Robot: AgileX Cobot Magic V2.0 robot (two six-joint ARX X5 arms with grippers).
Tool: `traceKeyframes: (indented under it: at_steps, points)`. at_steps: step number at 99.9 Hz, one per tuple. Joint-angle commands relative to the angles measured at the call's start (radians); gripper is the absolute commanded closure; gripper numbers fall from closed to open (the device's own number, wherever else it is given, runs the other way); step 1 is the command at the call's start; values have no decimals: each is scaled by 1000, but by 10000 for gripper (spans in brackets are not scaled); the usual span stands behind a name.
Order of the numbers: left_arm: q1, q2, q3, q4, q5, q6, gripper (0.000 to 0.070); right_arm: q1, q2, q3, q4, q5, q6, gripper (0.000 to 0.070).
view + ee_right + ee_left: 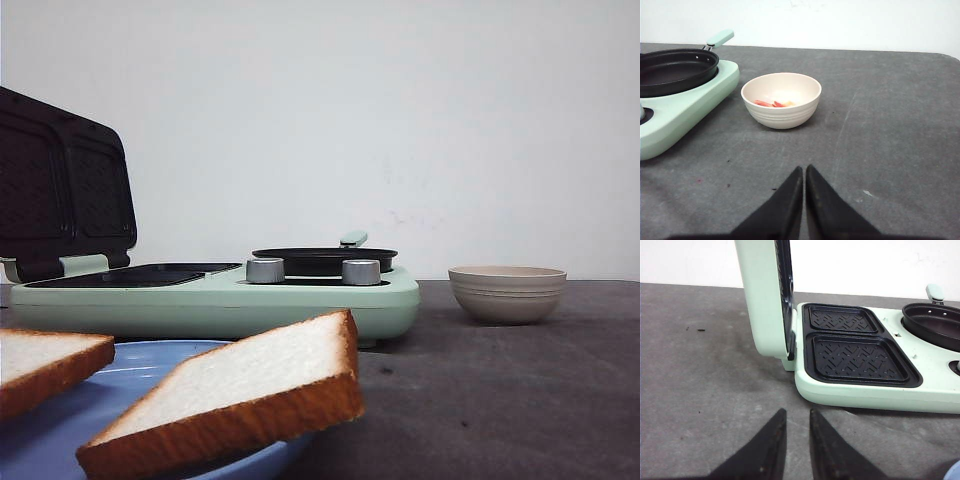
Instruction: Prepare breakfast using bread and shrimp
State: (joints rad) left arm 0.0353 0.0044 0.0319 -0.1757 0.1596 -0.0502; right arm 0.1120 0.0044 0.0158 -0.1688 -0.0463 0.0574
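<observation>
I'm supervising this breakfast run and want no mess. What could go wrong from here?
The nearer bread slice overhangs the blue plate's rim, so a clumsy grasp may tip it onto the table. The shrimp are small and lie low in the bowl, so the right gripper may nudge the bowl instead.

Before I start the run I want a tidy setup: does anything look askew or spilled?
One bread slice sits tilted, its corner hanging past the rim of the blue plate. The other slice is partly out of frame. The shrimp are inside the beige bowl, nothing spilled. The sandwich maker stands open.
</observation>
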Motion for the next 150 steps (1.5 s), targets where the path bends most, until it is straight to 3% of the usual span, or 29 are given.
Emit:
traceKeyframes:
  at_steps: [1,99,119,150]
  points:
    - [1,-1,-17,-5,2,8,700,2,-1,-4,11,1,13,697]
    - [1,-1,-17,-5,2,8,700,2,-1,-4,11,2,9,697]
    - [1,-1,-17,-5,2,9,700,2,-1,-4,11,2,-76,697]
    - [1,-1,-17,-4,2,8,700,2,-1,-4,11,1,-75,697]
